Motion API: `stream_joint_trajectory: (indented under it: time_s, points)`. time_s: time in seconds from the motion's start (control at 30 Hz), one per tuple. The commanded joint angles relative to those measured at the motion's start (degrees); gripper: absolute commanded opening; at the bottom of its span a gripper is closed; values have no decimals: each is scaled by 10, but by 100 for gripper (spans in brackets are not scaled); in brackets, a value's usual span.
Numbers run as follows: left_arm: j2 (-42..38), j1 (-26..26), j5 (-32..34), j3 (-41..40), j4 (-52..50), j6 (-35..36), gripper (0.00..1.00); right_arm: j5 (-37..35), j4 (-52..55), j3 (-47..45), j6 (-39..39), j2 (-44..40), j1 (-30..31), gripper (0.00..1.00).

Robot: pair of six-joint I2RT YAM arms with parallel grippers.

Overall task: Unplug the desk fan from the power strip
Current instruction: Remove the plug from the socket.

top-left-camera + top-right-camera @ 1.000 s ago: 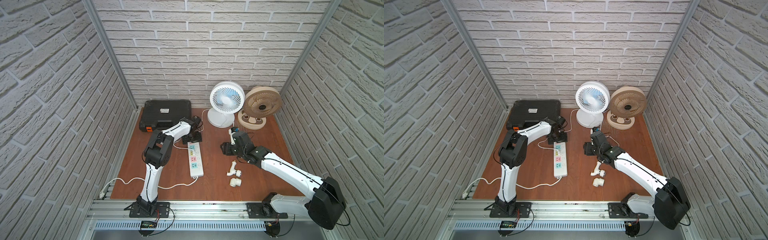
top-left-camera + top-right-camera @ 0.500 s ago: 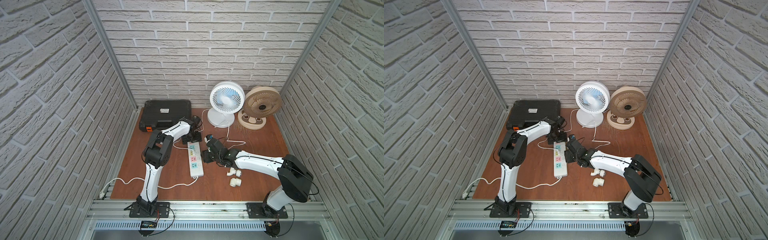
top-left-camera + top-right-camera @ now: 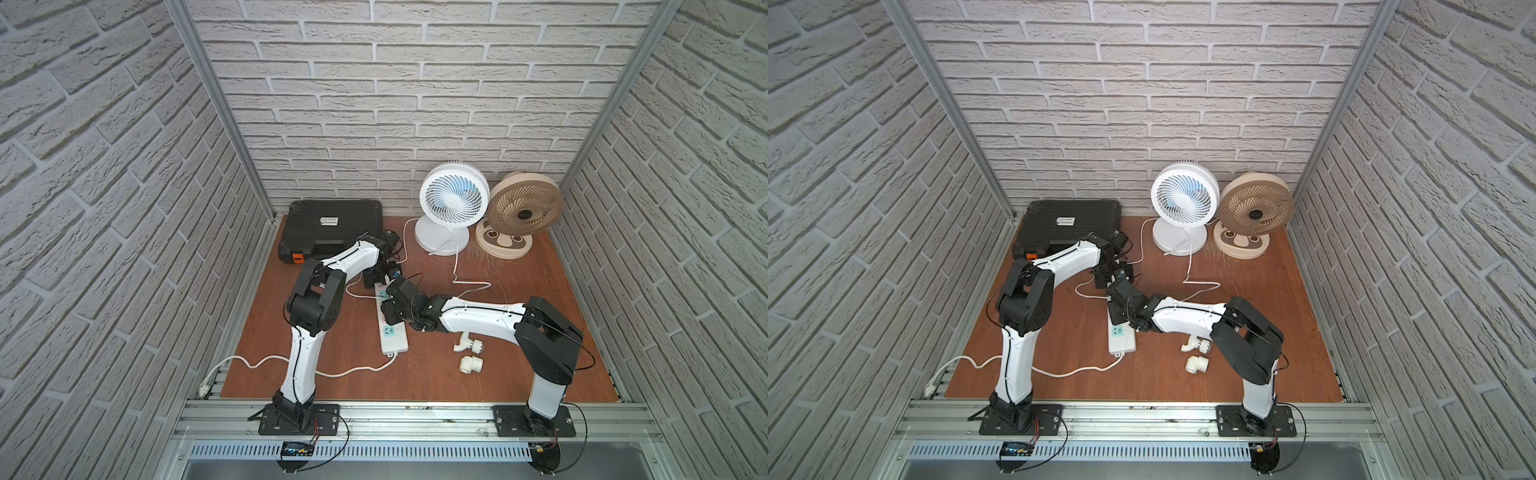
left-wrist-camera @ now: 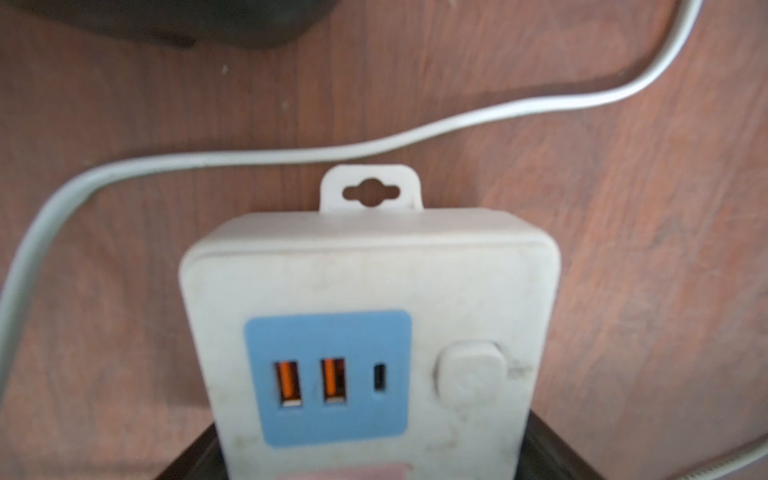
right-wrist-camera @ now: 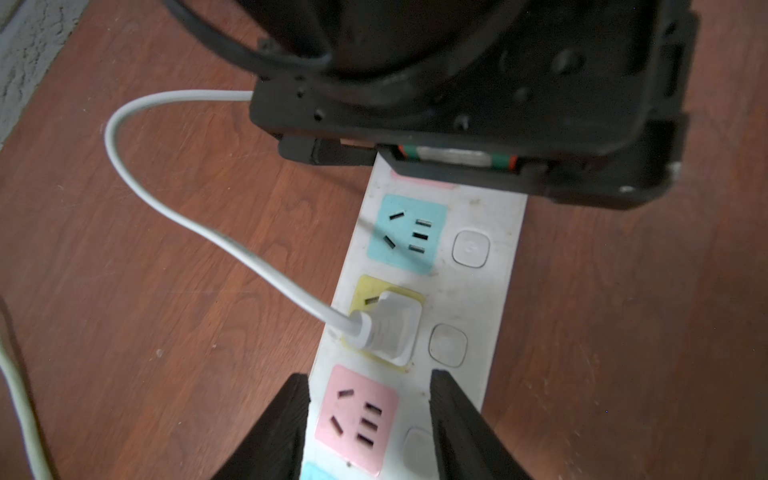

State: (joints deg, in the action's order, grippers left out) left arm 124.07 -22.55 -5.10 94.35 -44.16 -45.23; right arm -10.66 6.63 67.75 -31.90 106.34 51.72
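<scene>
Since the earlier frame I had swung my right gripper (image 5: 368, 419) across to the power strip (image 5: 490, 291) on the bench (image 5: 623, 332), jaws apart short of the fan's white plug (image 5: 395, 328) in the yellow socket (image 5: 361, 293), while my left gripper (image 3: 380, 277) clenched the strip's far end.

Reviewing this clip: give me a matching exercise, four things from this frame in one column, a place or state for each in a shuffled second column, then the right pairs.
Things
1. white plug
2. black case
3. right end effector
4. tan fan

Places or states
A. at the back wall, beside the white fan
B. seated in the yellow socket of the power strip
C. open, fingers astride the pink socket
D. in the back corner on the left arm's side

Pairs: 1-B, 2-D, 3-C, 4-A
</scene>
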Motion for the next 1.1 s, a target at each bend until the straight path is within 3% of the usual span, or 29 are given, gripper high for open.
stream_joint_trajectory:
  time_s: [0.0, 0.43, 0.7, 0.9, 1.07]
  points:
    - [68, 10, -34, -31, -38, -42, 0, -27, -7, 19, 11, 18, 6, 49]
    - [90, 11, -10, -1, -88, -43, 0, -79, -85, -3, 59, 47, 9, 37]
    - [157, 13, -19, 95, -192, -15, 0, -93, -102, -14, 70, 53, 10, 29]
    - [158, 16, -28, 87, -186, -13, 0, -93, -99, -15, 69, 55, 10, 22]
    - [160, 18, -35, 91, -187, -8, 0, -91, -93, -13, 63, 55, 13, 9]
